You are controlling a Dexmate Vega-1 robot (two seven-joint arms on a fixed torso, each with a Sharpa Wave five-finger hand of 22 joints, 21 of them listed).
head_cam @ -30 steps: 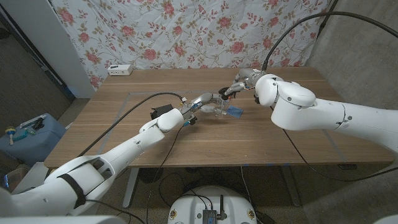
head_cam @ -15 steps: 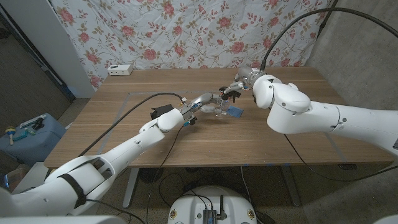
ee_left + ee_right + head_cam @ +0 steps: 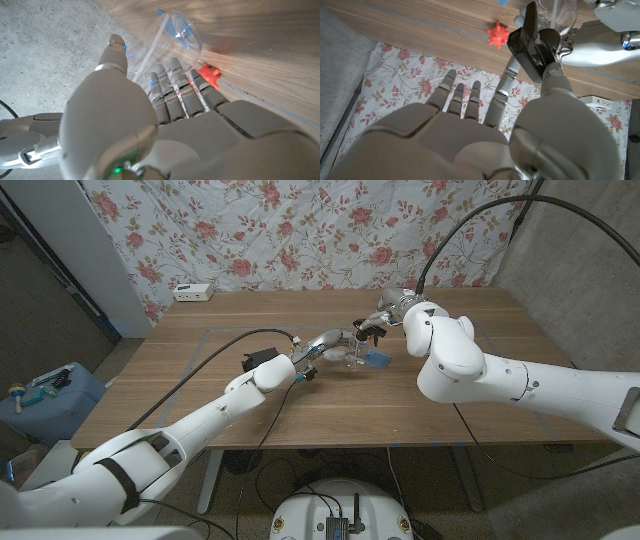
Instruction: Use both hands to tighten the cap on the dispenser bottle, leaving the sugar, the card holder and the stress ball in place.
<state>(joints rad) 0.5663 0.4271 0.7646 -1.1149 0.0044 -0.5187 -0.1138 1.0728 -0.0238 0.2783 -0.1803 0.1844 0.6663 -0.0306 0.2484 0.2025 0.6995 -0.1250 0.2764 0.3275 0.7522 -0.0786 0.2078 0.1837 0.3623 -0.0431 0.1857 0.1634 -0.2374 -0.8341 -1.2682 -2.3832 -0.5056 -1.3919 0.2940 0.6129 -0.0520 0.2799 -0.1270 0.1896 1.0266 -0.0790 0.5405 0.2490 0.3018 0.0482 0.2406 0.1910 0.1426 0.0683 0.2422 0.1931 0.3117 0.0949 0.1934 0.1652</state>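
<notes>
Left hand (image 3: 165, 100) wraps the clear dispenser bottle (image 3: 172, 37), fingers curled round its body; should brace firmly against twist; right hand (image 3: 530, 42) pinches the dark cap (image 3: 366, 329), remaining fingers spread; turn it squarely; bottle transparent, table centre, spiky red stress ball (image 3: 497, 34) at 1 o'clock.
</notes>
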